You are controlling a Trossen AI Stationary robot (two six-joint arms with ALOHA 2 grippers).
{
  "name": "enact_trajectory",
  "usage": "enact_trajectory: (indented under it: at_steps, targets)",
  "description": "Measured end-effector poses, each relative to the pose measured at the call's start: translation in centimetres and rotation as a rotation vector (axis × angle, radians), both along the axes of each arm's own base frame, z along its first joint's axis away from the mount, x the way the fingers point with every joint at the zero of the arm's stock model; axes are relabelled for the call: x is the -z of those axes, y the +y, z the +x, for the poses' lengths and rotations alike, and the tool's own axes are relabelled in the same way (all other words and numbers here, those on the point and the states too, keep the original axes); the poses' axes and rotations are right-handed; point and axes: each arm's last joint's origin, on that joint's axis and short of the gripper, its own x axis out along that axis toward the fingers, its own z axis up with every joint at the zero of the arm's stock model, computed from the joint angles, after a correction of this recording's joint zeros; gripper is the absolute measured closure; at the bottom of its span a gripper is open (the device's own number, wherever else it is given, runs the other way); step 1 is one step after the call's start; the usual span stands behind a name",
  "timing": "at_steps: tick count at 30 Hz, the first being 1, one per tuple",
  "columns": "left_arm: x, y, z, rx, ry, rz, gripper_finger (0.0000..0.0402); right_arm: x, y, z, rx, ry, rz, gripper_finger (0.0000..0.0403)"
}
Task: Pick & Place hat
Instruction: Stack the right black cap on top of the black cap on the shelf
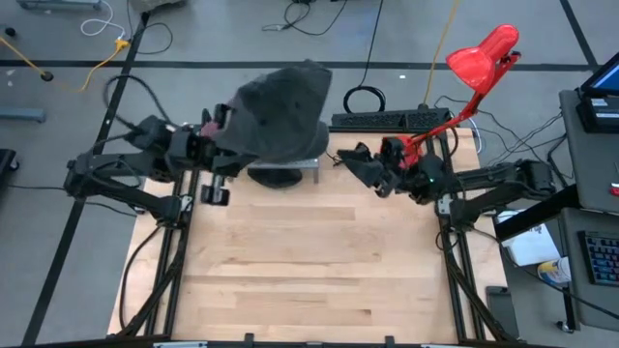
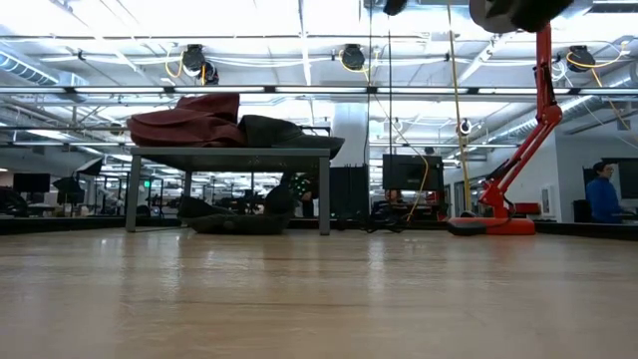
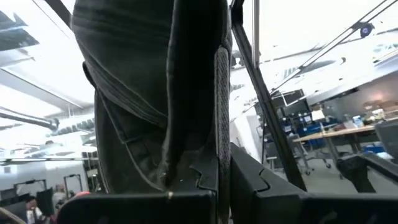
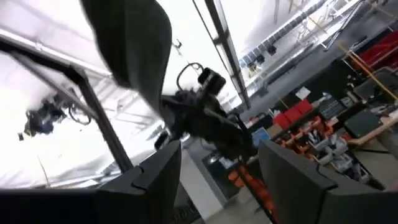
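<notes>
A dark grey hat (image 1: 280, 111) is up in the air over the table's far edge, with my left gripper (image 1: 224, 135) shut on it at its left side; in the left wrist view the hat (image 3: 143, 81) fills the picture above the fingers. My right gripper (image 1: 350, 159) hovers just right of the hat, open and with nothing in it (image 4: 217, 180). It faces the hat (image 4: 130, 43) and the left arm. My left gripper pinches a fold of the hat's dark cloth (image 3: 186, 134) between its two fingers, at the hat's left edge. The fingers slant upward from the table's left. The hat is lifted clear of the table and stands up and out beyond the fingertips.
A small grey stand (image 2: 234, 152) at the far edge carries a maroon hat (image 2: 189, 120) and a dark one (image 2: 284, 130). Another dark hat (image 2: 239, 221) lies under it. A red desk lamp (image 1: 479, 58) stands at the far right. The wooden tabletop (image 1: 309, 261) stretches toward the near edge.
</notes>
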Motion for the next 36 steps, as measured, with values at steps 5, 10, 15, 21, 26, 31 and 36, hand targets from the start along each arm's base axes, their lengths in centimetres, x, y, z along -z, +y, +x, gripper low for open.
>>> enact_trajectory:
  at_steps: [5,10,15,21,26,31,36]
  targets:
    - [0.7,1.3,2.2,0.031,-0.023,-0.011,0.0394,-2.2,-1.2,2.1,-0.064,-0.046,-0.044,0.0192]
    - [1.3,2.4,3.5,0.063,-0.023,-0.037,0.0394,-5.0,-1.6,3.8,-0.108,-0.119,-0.143,0.0192]
    - [1.8,2.9,4.2,0.067,0.004,-0.059,0.0394,-6.6,-1.8,4.8,-0.115,-0.160,-0.201,0.0192]
    - [1.8,3.1,4.2,0.050,0.014,-0.062,0.0394,-7.3,-1.8,4.9,-0.119,-0.180,-0.238,0.0202]
    - [1.9,3.4,4.3,0.026,0.030,-0.085,0.0392,-7.5,-1.8,4.7,-0.057,-0.191,-0.262,0.0295]
    - [2.5,4.0,4.6,-0.005,0.109,-0.170,0.0350,-7.9,-1.7,4.3,-0.059,-0.227,-0.271,0.0389]
    - [3.6,4.8,3.9,0.025,0.337,-0.381,0.0299,-7.9,-2.4,4.0,-0.128,-0.171,-0.238,0.0396]
